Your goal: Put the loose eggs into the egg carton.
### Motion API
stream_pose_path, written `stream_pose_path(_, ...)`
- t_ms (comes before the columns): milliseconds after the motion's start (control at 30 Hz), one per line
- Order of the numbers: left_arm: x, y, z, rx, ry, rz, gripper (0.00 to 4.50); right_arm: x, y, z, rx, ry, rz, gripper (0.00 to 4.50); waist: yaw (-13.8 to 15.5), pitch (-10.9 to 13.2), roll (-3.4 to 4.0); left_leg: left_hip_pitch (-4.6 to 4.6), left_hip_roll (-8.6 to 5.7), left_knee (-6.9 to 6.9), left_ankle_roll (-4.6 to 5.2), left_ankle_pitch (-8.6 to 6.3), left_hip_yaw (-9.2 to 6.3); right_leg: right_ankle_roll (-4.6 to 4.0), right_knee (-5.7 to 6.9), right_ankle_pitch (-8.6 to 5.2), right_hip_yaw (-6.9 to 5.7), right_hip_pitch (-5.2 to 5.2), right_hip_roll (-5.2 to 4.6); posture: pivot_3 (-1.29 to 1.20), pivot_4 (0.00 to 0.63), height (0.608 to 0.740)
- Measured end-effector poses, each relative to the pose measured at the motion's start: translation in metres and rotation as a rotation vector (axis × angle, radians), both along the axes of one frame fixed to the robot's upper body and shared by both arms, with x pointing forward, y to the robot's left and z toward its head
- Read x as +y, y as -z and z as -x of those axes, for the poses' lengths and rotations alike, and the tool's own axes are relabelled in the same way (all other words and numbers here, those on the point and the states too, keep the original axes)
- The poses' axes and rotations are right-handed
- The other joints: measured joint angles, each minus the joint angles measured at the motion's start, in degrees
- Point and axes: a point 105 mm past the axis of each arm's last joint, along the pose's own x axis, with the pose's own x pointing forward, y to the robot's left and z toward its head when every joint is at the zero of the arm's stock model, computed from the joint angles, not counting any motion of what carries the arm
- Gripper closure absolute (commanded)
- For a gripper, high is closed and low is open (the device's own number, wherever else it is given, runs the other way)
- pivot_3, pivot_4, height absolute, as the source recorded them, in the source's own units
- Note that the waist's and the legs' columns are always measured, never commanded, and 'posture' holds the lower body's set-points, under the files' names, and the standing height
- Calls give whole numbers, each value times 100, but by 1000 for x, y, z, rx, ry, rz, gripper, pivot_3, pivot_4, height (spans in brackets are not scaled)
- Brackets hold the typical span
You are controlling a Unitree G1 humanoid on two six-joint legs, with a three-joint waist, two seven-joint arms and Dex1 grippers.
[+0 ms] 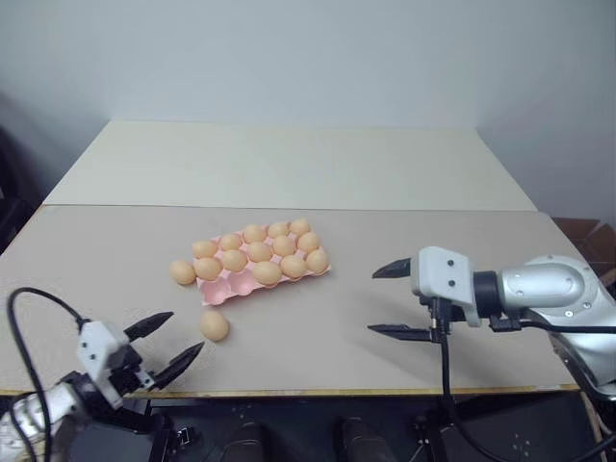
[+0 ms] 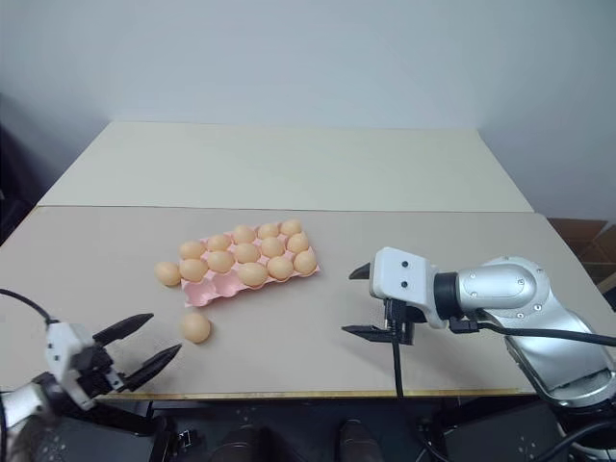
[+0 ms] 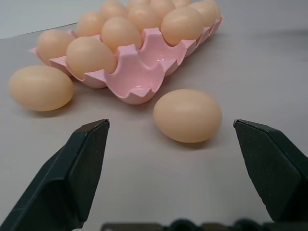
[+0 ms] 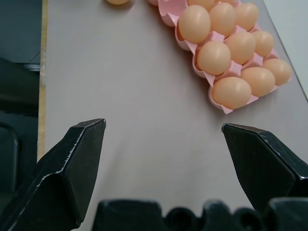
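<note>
- Beige tabletop [image 1: 115, 260] under a plain grey wall fills our head view. We see the pink egg carton [image 1: 223, 286] near its middle, most cups holding eggs, two cups at its near-left corner bare. One loose egg [image 1: 182, 271] touches the carton at 9 o'clock; another loose egg [image 1: 214, 325] lies near it at 7 o'clock.
- Our left gripper [image 1: 164, 345] hangs wide and empty by the near edge; our right gripper [image 1: 393, 300] is wide, empty, well apart at 3 o'clock.
- Left wrist: we see the near egg [image 3: 187, 115] between spread fingers [image 3: 82, 168].
- Right wrist: spread fingers [image 4: 72, 168] face filled cups.
- We read no writing anywhere.
</note>
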Motion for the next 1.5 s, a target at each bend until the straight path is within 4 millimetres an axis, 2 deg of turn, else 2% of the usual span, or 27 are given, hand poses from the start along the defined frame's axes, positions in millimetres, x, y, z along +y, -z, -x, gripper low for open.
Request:
stream_pose_path(267,-6,15,-5,0,-28,-11,0,4,-2,-6,-31,5,-12,21,9,0,0,0,-2,0,27,16,0,0,0,0,0,0,-2,0,150,740)
stream_pose_path(500,-22,22,-17,-13,-8,6,0,5,0,-8,-31,13,-10,21,12,0,0,-1,-2,0,28,17,-1,2,0,1,1,1,-2,0,150,740)
stream_pose_path(900,-37,21,-40,-88,-30,26,0,4,-1,-12,-64,43,-19,21,58,-8,12,3,-6,3,42,25,-2,4,4,3,2,8,-4,0,150,740)
stream_pose_path(933,-37,21,-40,-89,-33,32,293,4,-1,-12,-64,44,-20,0,66,-9,14,3,-6,3,42,25,-2,4,4,3,2,8,-4,0,150,740)
stream_pose_path(1000,-40,22,-40,-82,-26,38,595,4,-1,-12,-66,47,-18,0,80,-11,17,4,-7,4,42,25,-2,5,5,3,2,9,-3,0,150,740)
stream_pose_path(1133,-42,23,-40,-75,-19,40,1885,3,-1,-13,-72,52,-16,0,90,-15,23,4,-8,4,42,25,-1,5,4,3,3,9,-4,0,150,740)
stream_pose_path(1333,-39,26,-34,-45,8,11,2001,3,-1,-14,-78,56,-11,0,85,-17,26,4,-8,4,43,25,-1,6,3,2,5,8,-3,0,150,740)
stream_pose_path(1500,-33,25,-14,30,101,-59,2001,2,0,-15,-84,64,-2,0,-2,-25,35,7,-5,3,43,24,1,6,4,1,8,5,-2,0,150,740)
